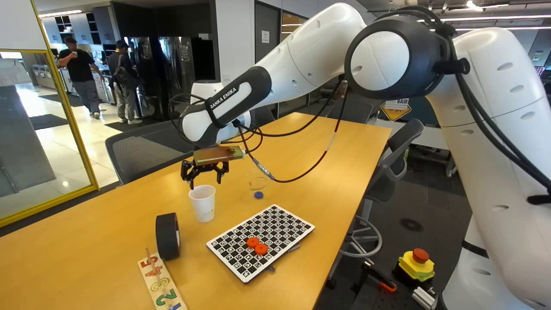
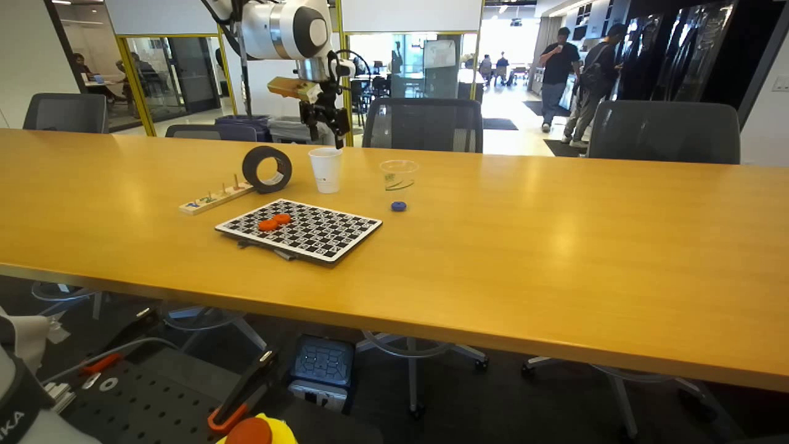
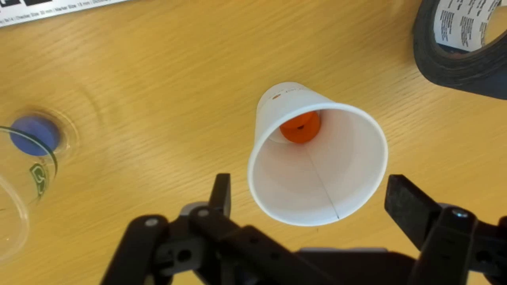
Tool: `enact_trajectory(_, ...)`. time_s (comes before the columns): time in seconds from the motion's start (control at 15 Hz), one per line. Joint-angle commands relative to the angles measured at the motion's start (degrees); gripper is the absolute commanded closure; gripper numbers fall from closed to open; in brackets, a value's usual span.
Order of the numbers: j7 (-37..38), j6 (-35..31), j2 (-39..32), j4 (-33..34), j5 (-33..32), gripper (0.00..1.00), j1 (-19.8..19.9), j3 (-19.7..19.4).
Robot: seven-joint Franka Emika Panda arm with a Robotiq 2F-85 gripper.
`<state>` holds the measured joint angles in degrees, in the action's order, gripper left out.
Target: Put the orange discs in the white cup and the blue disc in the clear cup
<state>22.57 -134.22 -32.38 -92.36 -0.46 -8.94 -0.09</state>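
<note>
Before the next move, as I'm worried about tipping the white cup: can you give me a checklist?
The pincer open, holding nothing: ok.
The white cup upright: ok.
The pincer free of the white cup's rim: cannot tell; they look very close.
All the orange discs in the white cup: not ok; two lie on the checkered board.
The blue disc in the clear cup: ok, apparently at its bottom.
The black tape roll apart from the white cup: ok, a gap shows.

Office: mesh chairs (image 2: 422, 123) around a long table (image 2: 555, 246)
</note>
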Motion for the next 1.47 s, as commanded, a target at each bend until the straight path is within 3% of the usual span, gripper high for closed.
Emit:
enact_trajectory(0.0, 0.21, 1.24, 6.02, -7.37, -0.40, 0.00, -0.98, -0.41)
enact_trajectory(0.47, 4.88, 1.22, 15.42, -24.24, -3.56, 0.00, -1.86, -1.38)
enact_trajectory(0.87, -2.08, -3.45, 15.81, -32.32, -3.82, 0.00, -0.35, 0.33)
enact_trajectory(1.4, -11.88, -13.75, 14.61, -37.67, -2.42, 0.00, 1.14, 1.31)
